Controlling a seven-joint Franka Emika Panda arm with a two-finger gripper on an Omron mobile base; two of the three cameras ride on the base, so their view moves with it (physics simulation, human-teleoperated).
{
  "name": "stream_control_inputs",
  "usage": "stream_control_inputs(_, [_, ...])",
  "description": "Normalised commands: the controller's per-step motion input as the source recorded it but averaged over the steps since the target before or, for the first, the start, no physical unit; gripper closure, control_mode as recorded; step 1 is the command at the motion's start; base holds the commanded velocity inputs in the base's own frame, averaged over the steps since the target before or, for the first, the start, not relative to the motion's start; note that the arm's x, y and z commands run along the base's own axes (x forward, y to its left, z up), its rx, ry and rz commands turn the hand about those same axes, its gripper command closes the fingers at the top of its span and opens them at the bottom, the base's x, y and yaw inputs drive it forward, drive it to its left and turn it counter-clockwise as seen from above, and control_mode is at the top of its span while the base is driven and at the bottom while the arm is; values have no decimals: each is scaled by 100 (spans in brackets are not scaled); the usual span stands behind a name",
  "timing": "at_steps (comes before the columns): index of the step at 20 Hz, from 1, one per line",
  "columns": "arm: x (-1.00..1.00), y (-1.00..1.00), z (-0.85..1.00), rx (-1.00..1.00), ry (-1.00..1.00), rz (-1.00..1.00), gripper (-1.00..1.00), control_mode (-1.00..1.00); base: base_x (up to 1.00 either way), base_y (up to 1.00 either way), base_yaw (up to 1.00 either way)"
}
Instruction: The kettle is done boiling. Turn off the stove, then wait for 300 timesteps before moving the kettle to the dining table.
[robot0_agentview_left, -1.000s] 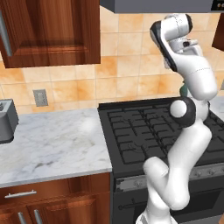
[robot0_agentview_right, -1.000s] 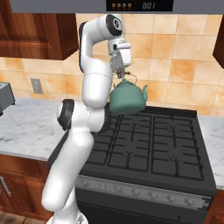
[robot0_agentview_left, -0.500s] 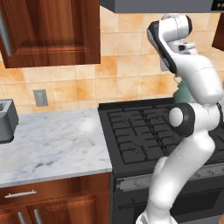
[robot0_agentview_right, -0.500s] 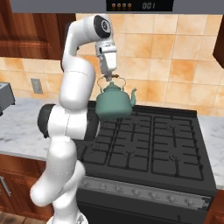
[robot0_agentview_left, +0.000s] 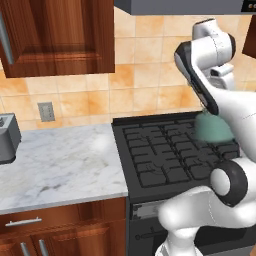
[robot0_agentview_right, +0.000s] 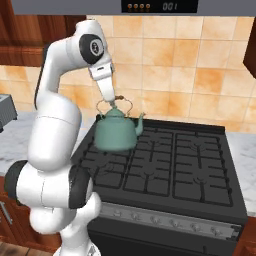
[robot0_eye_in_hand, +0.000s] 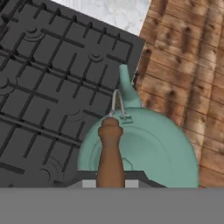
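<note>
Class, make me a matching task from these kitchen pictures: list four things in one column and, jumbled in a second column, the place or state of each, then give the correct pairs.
Column 1
1. kettle
2. stove
3. wall socket
4. hand

Column 2
A. set in the tiled wall above the marble counter
B. shut on a thin arched handle
C. hanging in the air over the black grates
D. standing between two stretches of marble counter

Pairs: 1-C, 2-D, 3-A, 4-B
</note>
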Motion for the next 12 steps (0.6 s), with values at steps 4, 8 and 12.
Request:
stream_control_inputs(4, [-64, 3, 0, -7, -35, 0, 100, -100, 0, 0, 0])
stream_control_inputs(8, [-42, 0, 0, -4, -27, 0, 100, -100, 0, 0, 0])
stream_control_inputs(12, [-28, 0, 1, 0, -16, 0, 100, -100, 0, 0, 0])
